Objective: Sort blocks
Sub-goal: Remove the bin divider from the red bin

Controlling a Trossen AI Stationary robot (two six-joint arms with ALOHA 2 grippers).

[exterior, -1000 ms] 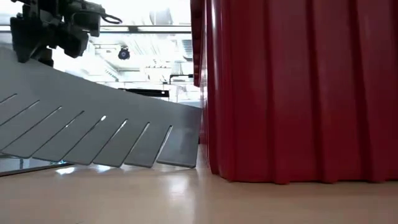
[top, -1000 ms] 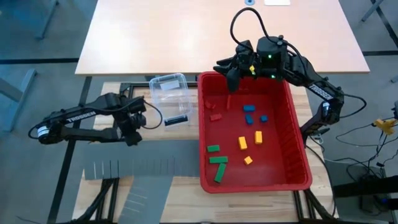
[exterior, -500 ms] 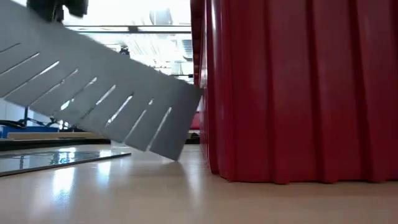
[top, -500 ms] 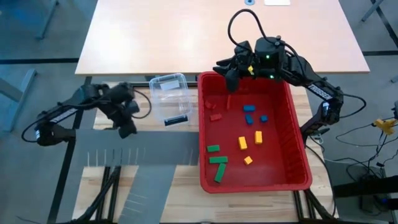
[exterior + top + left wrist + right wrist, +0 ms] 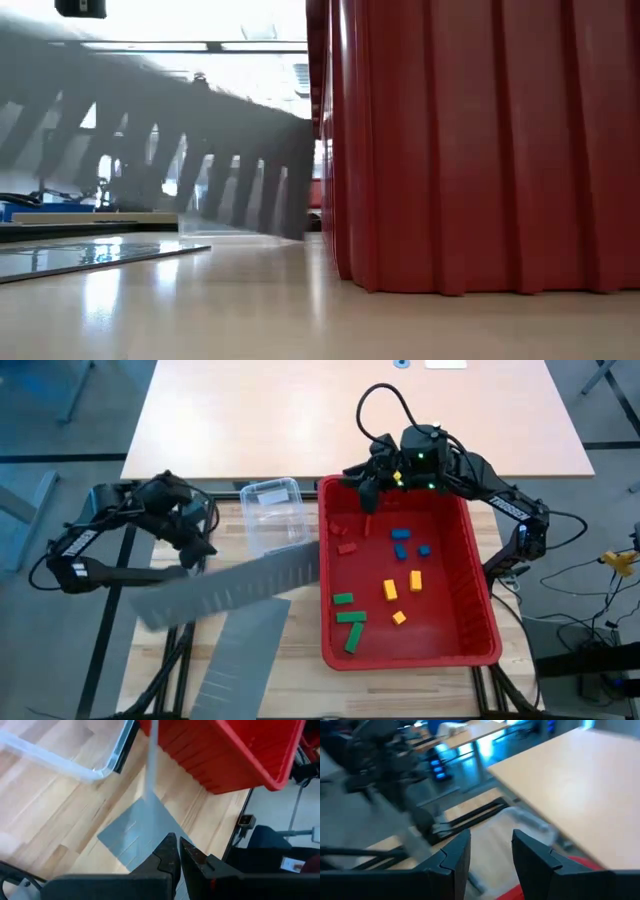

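Small, stiff plastic blocks (image 5: 389, 589), likely light and best pinched across flat sides, lay scattered in the red bin (image 5: 480, 600) on the bench (image 5: 280, 690). The left gripper (image 5: 196, 552) had its fingers (image 5: 170, 852) clenched on nothing, near a grey slotted panel (image 5: 235, 588) lifted beside the bin. The right gripper (image 5: 362, 495) hovered over the bin's far corner, fingers (image 5: 455, 852) partly parted, holding nothing visible.

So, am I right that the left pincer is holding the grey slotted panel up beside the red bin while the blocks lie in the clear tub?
No: the high view shows the blocks lying in the red bin, not the clear tub. The left pincer does not hold the grey slotted panel beside the bin.
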